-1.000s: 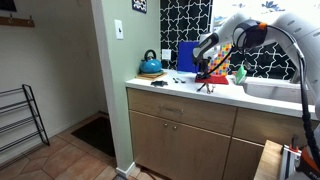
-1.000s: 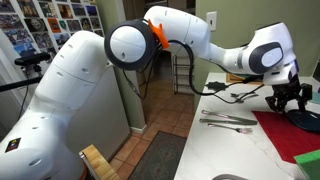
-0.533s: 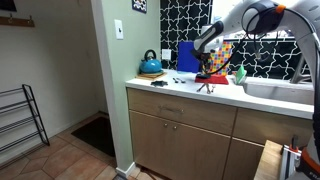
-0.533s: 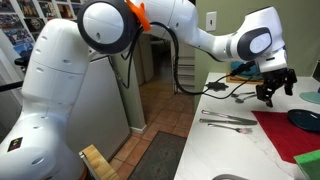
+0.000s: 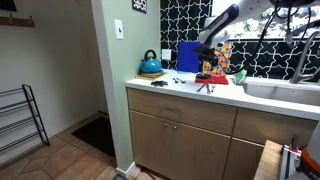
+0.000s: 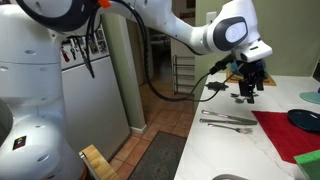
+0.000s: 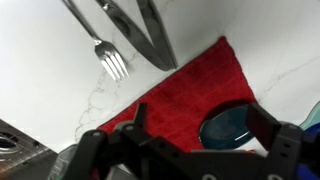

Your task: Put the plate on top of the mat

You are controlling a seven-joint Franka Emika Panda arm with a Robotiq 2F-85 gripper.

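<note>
The wooden board [image 5: 150, 74] shows under the teal kettle [image 5: 150, 63] at the counter's far left end; I cannot tell whether the kettle rests on it. The red mat [image 6: 283, 135] lies flat on the white counter, also in the wrist view [image 7: 180, 95] and an exterior view [image 5: 211, 78]. A dark blue round dish [image 7: 230, 125] lies on the mat, also seen in an exterior view [image 6: 306, 119]. My gripper [image 6: 247, 92] hangs open and empty above the counter beside the mat; the dish lies off to one side.
Forks and knives [image 6: 228, 121] lie on the counter beside the mat, also in the wrist view [image 7: 130, 30]. An upright blue board [image 5: 187, 55] and a multicoloured board [image 5: 224, 55] stand against the back wall. A sink [image 5: 275, 90] is at the right. A green object [image 6: 310, 160] lies near the mat.
My gripper has risen and moved away from the dark dish on the mat, toward the counter's front edge. The dish and mat have stayed put.
</note>
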